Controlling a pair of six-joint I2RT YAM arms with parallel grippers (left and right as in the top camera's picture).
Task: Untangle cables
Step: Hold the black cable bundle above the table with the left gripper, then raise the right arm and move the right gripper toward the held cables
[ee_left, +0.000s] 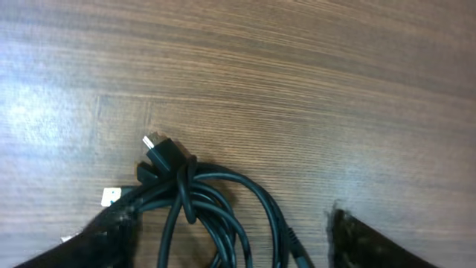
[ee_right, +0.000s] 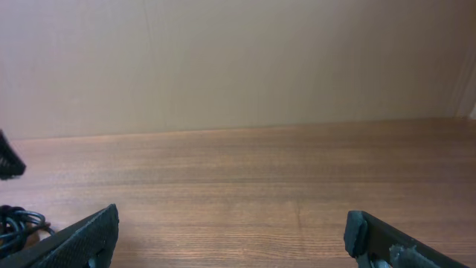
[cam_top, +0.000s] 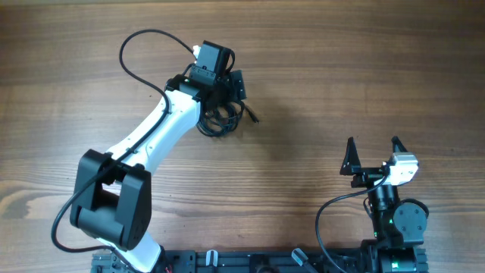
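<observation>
The cables (cam_top: 220,121) lie as a small bunch of black loops on the wooden table (cam_top: 341,68), with one plug end (cam_top: 252,117) sticking out to the right. My left gripper (cam_top: 221,106) is over the bunch. In the left wrist view the cables (ee_left: 216,201) sit between its fingers (ee_left: 104,238), a knot and a flat plug (ee_left: 160,152) at the top; the left finger is still above the loops, the right one stands apart, so my left gripper (ee_left: 227,238) is open. My right gripper (cam_top: 373,155) stands open and empty far to the right.
In the right wrist view my right gripper (ee_right: 230,231) faces bare wood and a beige wall (ee_right: 238,59). The cables (ee_right: 15,223) show only at the far left edge. The right arm's base (cam_top: 394,220) sits at the front right.
</observation>
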